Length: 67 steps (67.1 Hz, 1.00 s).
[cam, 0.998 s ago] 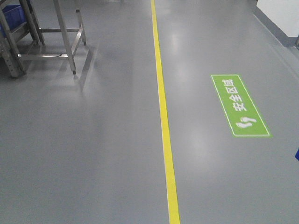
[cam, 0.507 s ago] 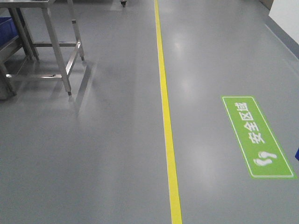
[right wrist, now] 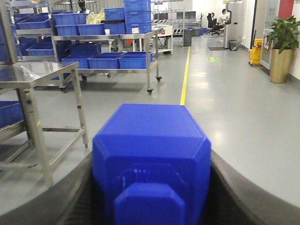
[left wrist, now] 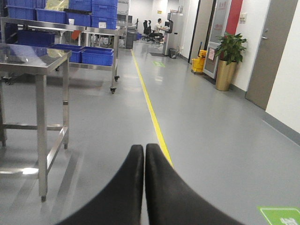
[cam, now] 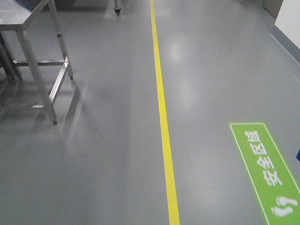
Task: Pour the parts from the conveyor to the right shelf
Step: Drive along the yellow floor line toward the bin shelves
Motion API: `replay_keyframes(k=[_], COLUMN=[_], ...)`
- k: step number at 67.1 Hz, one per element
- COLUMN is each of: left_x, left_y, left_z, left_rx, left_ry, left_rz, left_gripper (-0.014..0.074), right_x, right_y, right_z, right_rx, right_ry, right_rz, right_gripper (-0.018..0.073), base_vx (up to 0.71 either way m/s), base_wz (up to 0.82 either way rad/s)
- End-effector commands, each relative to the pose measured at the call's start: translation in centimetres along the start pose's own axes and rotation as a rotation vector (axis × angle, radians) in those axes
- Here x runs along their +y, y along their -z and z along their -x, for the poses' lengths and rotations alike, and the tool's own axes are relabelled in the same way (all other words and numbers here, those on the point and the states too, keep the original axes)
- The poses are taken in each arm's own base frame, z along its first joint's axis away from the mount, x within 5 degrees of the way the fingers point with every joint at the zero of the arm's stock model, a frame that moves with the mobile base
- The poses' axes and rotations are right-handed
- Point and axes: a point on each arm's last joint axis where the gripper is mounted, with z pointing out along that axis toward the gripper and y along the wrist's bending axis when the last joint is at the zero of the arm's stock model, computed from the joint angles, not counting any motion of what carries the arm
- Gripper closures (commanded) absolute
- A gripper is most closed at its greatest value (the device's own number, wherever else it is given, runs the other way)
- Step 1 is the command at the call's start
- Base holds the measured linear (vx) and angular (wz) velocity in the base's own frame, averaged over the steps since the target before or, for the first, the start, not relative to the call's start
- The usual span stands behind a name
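In the right wrist view my right gripper [right wrist: 152, 157] is shut on a bright blue part [right wrist: 150, 136], a blocky plastic piece with a stud facing the camera, wedged between the two dark fingers [right wrist: 225, 183]. Over grey floor in the left wrist view, my left gripper [left wrist: 144, 151] is shut, its black fingertips [left wrist: 133, 161] pressed together with nothing between them. The conveyor is out of view. Steel racks with blue crates [right wrist: 112, 60] stand at the back left; I cannot tell which one is the right shelf. Neither gripper shows in the front view.
A steel table [cam: 28, 18] stands at the front view's upper left, its legs [cam: 35, 75] on the grey floor. A yellow floor line [cam: 161, 108] runs ahead, with a green floor sign [cam: 267, 168] to its right. Further off are a potted plant [left wrist: 228, 58] and a door [left wrist: 269, 51].
The front view has advanced along the floor: the green sign has slid down towards the lower right and the steel table has come nearer at the left.
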Motion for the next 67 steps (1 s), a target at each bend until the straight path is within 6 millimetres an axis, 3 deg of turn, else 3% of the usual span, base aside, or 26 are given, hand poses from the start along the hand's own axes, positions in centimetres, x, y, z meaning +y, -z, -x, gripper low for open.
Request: replay_keyframes(k=[1,67], left_x=[-0.03,-0.03], left_y=[0.0,0.0], left_z=[-0.03,-0.03], left_rx=[-0.061,-0.061], left_ry=[0.013,0.013], left_rz=[-0.015,-0.015], left_gripper=[0.0603,0.0603], right_x=[0.03,0.03], right_y=[0.09,0.09], right_z=[1.56,1.56], right_rx=[-0.093,-0.093], right_ry=[0.011,0.011], right_rz=[-0.001,-0.001], right_gripper=[0.0564,0.0564], base_vx=[0.77,0.78], base_wz=[-0.07,0.01])
